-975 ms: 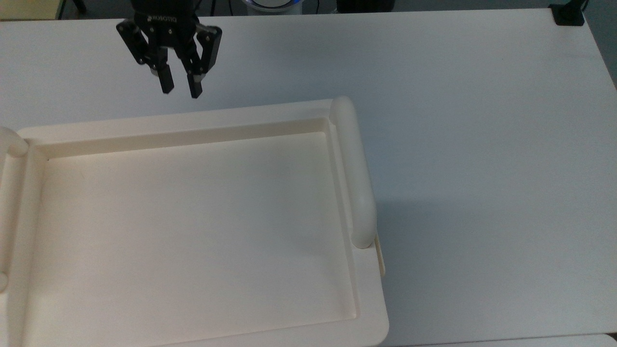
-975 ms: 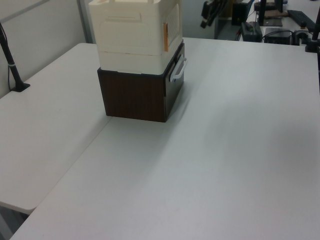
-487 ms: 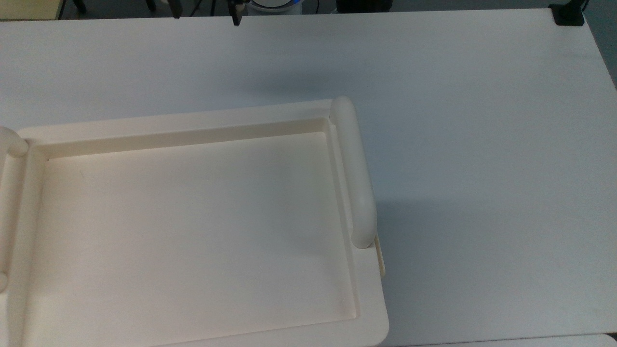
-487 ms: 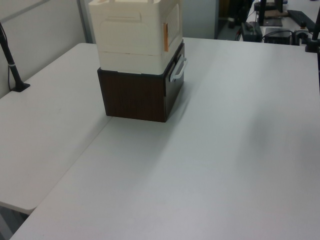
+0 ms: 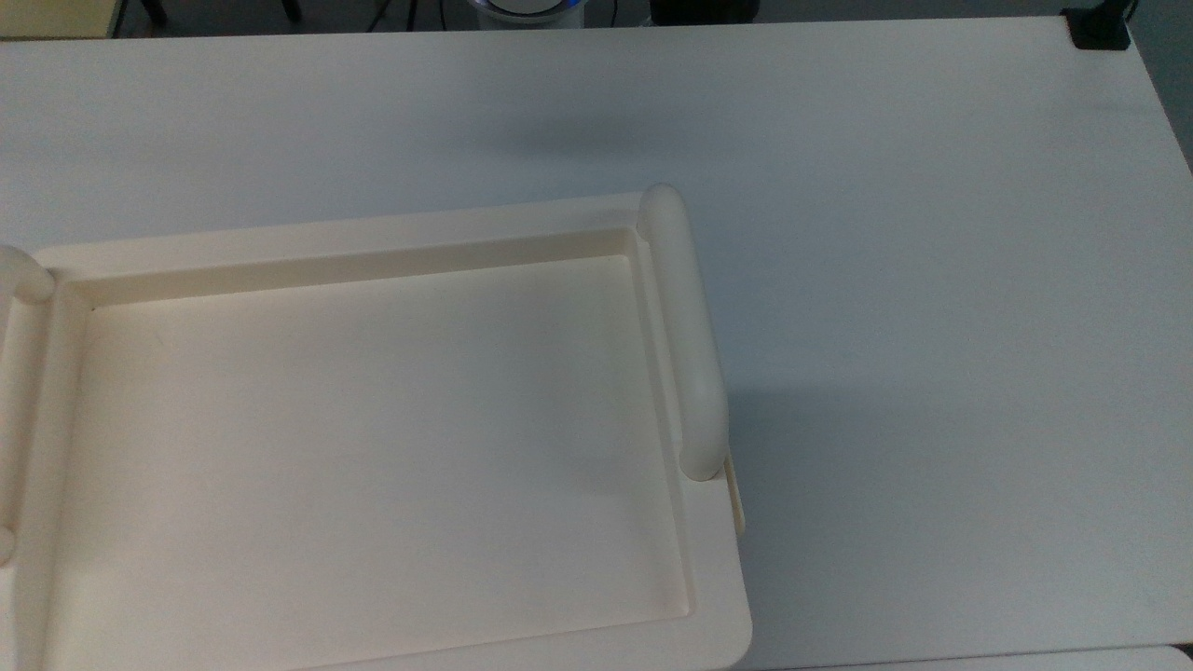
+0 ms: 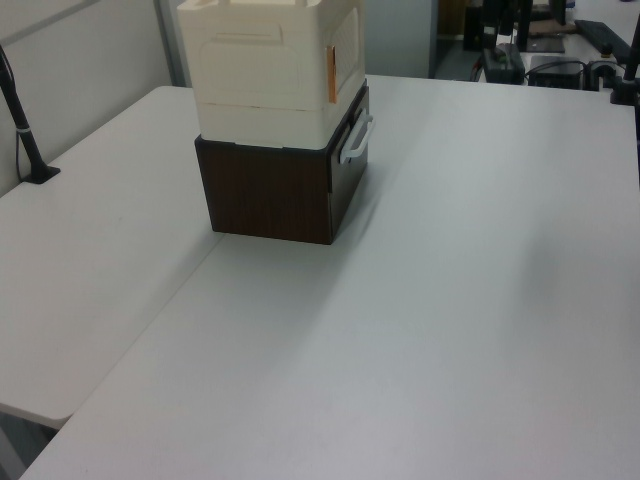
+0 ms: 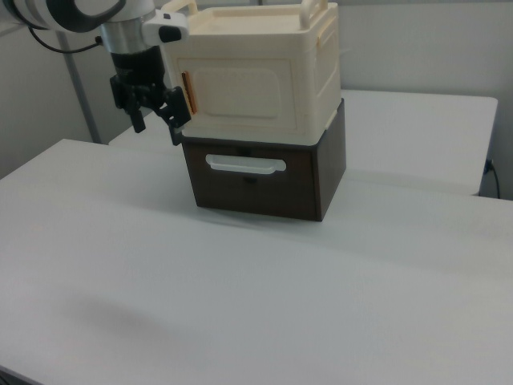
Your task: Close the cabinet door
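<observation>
hand [image 7: 155, 123]: black, fingers spread, holding nothing | cabinet door [image 7: 240, 95]: flat cream panel (flush) | dark woodgrain drawer box [image 7: 264, 180] beneath

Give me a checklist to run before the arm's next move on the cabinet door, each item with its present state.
1. The cabinet door lies flush with the cabinet front: ok, it looks shut in the right view.
2. The orange strip on the door's edge sits against the frame: ok.
3. The gripper holds nothing: ok, the jaws are open and empty.
4. The gripper is apart from the cabinet: ok, it hangs well clear of the front at the right view's left.
5. The brown drawer below is pushed in: ok, its white handle sits level.
</observation>
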You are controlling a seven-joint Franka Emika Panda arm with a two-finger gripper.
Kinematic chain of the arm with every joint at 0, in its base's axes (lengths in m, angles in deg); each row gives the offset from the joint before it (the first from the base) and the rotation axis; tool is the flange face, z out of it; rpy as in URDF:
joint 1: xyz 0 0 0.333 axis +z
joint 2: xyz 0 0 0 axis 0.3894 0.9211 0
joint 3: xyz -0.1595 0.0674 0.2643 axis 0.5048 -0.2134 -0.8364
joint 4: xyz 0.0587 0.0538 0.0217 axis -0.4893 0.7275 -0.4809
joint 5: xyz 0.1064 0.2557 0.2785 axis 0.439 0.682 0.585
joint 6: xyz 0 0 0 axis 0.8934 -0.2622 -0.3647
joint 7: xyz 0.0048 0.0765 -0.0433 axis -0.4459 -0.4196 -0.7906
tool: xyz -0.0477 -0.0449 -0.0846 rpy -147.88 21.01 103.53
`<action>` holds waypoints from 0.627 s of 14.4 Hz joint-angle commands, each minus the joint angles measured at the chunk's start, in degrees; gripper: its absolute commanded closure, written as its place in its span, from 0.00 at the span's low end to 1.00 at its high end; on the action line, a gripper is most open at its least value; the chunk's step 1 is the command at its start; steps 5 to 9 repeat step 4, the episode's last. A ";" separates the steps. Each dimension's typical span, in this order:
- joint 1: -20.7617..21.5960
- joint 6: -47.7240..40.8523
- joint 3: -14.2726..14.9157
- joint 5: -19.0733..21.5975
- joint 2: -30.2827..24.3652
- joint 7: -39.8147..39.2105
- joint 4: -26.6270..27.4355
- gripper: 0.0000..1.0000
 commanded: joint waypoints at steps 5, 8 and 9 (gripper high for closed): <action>0.01 3.13 0.09 -0.81 0.05 -2.05 1.36 0.00; 0.01 3.13 0.09 -0.81 0.05 -2.05 1.36 0.00; 0.01 3.13 0.09 -0.81 0.05 -2.05 1.36 0.00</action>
